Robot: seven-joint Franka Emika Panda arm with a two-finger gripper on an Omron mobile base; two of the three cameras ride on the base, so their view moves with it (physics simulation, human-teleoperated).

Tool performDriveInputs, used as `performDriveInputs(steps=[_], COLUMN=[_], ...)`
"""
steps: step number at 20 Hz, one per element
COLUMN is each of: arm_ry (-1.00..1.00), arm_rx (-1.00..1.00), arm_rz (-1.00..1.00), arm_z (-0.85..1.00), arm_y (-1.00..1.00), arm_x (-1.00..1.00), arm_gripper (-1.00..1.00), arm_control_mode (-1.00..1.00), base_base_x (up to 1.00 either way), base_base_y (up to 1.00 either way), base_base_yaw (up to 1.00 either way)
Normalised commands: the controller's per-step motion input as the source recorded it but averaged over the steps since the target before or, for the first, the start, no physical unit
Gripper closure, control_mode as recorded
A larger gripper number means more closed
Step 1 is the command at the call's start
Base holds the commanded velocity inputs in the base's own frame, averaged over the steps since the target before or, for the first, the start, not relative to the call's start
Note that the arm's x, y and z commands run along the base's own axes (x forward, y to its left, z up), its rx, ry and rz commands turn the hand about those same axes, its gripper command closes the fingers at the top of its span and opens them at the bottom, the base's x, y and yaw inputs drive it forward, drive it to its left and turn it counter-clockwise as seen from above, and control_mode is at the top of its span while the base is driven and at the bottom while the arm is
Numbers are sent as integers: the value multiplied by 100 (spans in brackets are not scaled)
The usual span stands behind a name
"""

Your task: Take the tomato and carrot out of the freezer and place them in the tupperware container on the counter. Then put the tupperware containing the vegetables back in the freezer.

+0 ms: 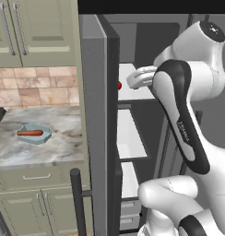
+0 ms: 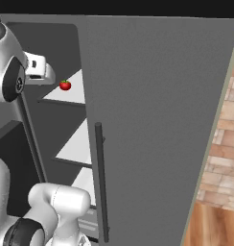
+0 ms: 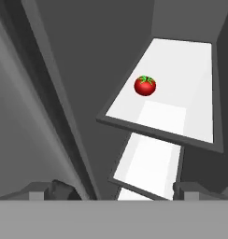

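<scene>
Jaws spread wide, as we read it from the hand view, where the two dark fingertips [image 3: 64, 190] sit far apart at the bottom edge with nothing between them. We log the arm [image 1: 186, 124] reaching into the open freezer [image 2: 157, 120], its wrist up by the top white shelf [image 3: 181, 70]. Freezer door stands open toward us, its long dark bar handle [image 2: 100, 182] upright on the face. More white shelves step down below the top one.

Left of the freezer, the marble table [image 1: 50, 147] rests on sage green cabinets. On it we note the pale blue container [image 1: 35, 134], and the carrot [image 1: 30, 133] lies flat inside it.

The tomato [image 3: 145, 86] sits alone on the top shelf, near its front left edge, green top up, well apart from the jaws.
</scene>
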Motion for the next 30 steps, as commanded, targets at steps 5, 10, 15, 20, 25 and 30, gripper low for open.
performDriveInputs(steps=[5,10,15,20,25,30], arm_ry=[0,0,0,0,0,0], arm_rx=[0,-1,-2,-2,-1,-1], arm_rz=[0,0,0,0,0,-1], arm_z=[-10,-23,-27,-22,-18,-17], arm_y=[0,0,0,0,0,0], arm_x=[60,59,54,52,47,43], arm_gripper=[-100,-100,-100,-100,-100,-100], arm_control_mode=[-100,-100,-100,-100,-100,-100], base_base_x=[0,0,0,0,0,0], base_base_y=[0,0,0,0,0,0], base_base_yaw=[0,0,0,0,0,0])
